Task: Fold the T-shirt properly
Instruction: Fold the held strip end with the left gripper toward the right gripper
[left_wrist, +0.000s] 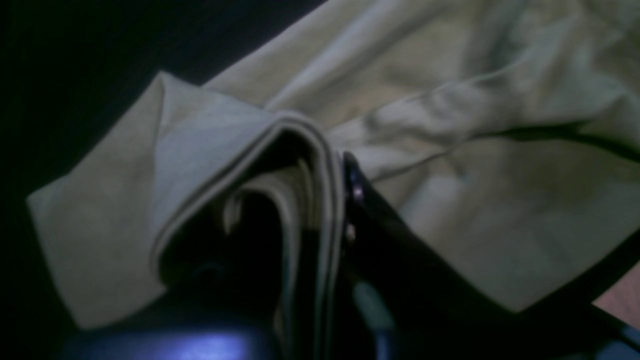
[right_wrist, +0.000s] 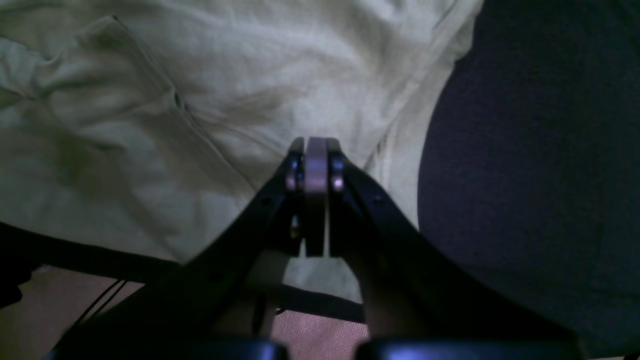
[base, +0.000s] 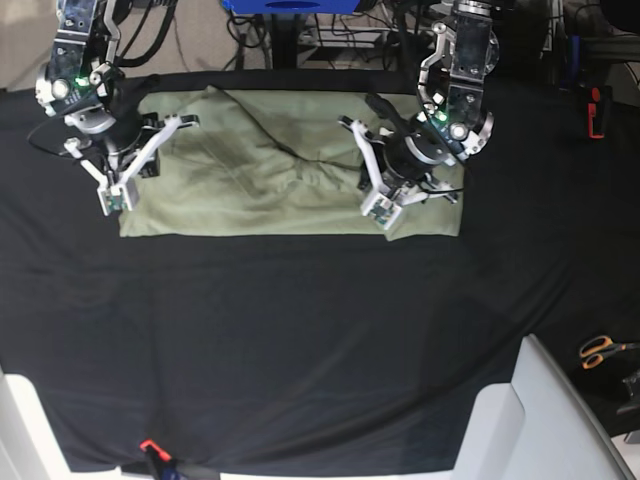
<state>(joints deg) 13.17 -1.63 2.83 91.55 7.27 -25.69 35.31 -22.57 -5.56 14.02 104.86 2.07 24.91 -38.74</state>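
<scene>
Pale sage-green cotton T-shirt (base: 260, 185) lies spread but wrinkled across the far half of the large black cloth (base: 300, 340) covering the table. At its one end, the left gripper (left_wrist: 340, 200) pinches a folded bunch of the shirt's fabric between its jaws. At the other end, the right gripper (right_wrist: 316, 150) hovers over the shirt's edge, jaws pressed together, gripping nothing visible.

The left wrist view is dim, soft and grainy, with a bluish cast. In the left wrist view the near fold of the T-shirt (left_wrist: 280, 165) is blurred and its hollow falls into black shadow. The base view is evenly lit and sharp; the black cloth (base: 300, 340) shows no glare.
</scene>
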